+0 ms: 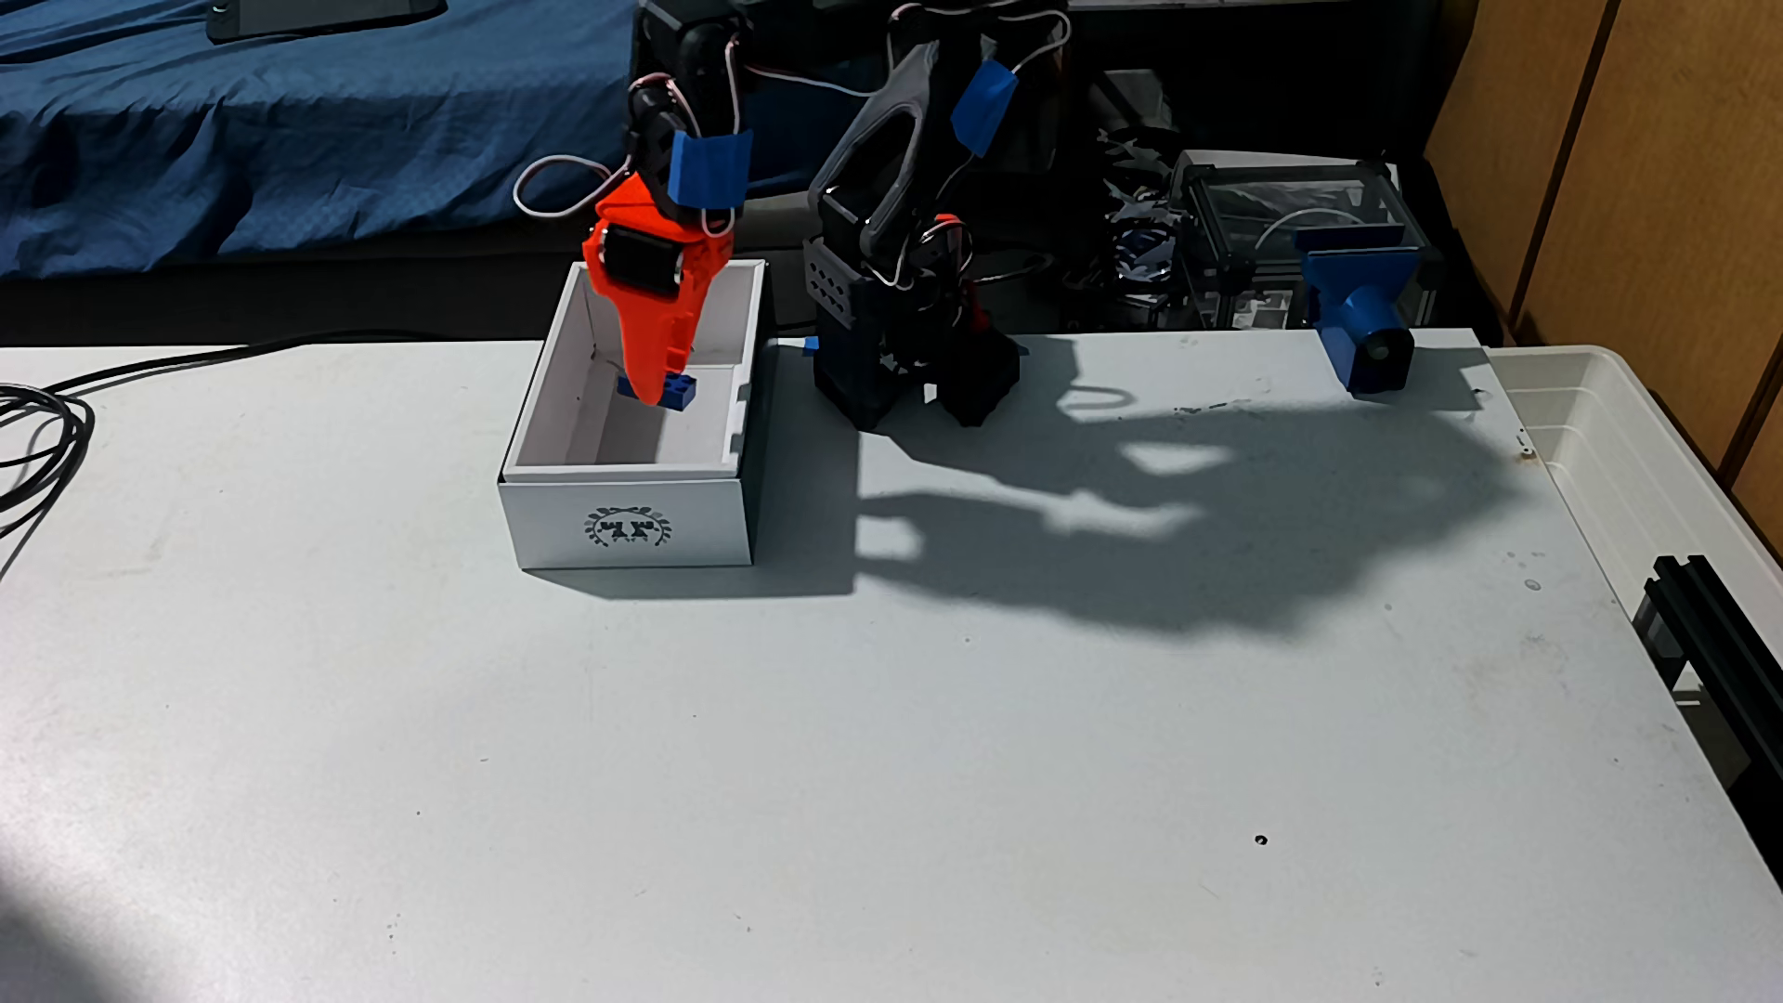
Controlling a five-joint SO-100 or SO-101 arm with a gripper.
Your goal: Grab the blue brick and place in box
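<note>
Nearest the camera, a wide bare stretch of the table (868,772) is being lit hard from one side, and a broad shadow of the arm is being thrown across it to the right. Further back, the box (627,521) is being presented with its wreath emblem facing the camera and its open top upward. Inside that opening, the brick (675,392) is being held at the tip of the orange gripper (654,393), whose fingers are closed tight on it, with a studded end sticking out to the right. It is being carried above the box floor, within the walls; whether it is touching the floor cannot be told.

The brick is being judged light, rigid and smooth-sided, so a pinch across its flat sides is what suits it, and a slip or twist is possible because only part of it is being gripped. It should take a short drop without harm.

Nothing is being seen between brick and floor; the box walls beside the gripper are the only likely snag on withdrawal. Behind, the black arm base (907,366) is standing just right of the box. A blue mount (1360,318) and a plastic tub (1640,453) are being kept close together at far right, and cables (39,434) are lying at far left.
</note>
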